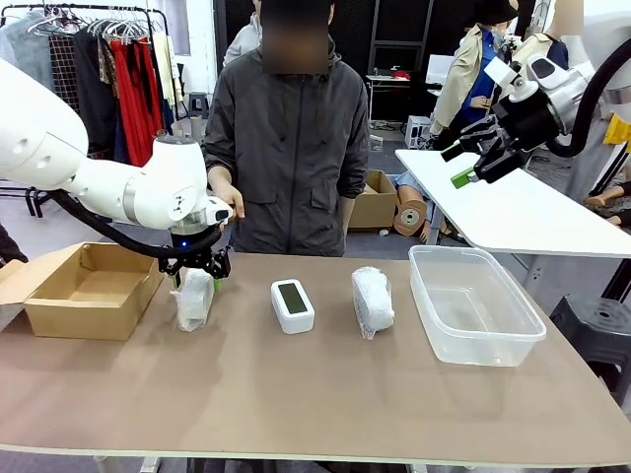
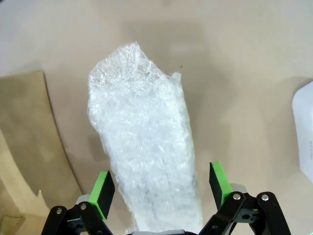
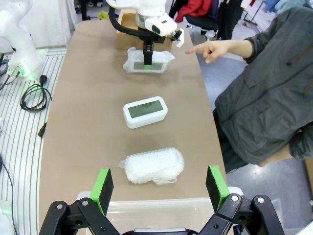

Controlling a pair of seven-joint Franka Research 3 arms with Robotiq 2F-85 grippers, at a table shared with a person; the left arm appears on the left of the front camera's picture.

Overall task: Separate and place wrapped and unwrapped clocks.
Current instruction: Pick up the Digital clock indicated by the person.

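Wrapped clock [image 2: 146, 161] between left gripper [image 2: 160, 185] pads, jaws spread, unclamped | left of bare clock [image 1: 292, 304] | 2nd wrapped clock [image 1: 373, 301] right of it | right gripper [image 3: 159, 184] spread, empty

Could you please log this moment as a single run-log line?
left gripper: open, astride left bundle | right gripper: open, raised | clock, right bundle: lying on table

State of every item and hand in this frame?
left hand: open, straddling left wrapped clock
right hand: open, empty, raised
left wrapped clock: wrapped, on table
right wrapped clock: wrapped, on table, untouched
bare clock: unwrapped, screen up
cardboard box: open, empty
plastic bin: lidless, empty
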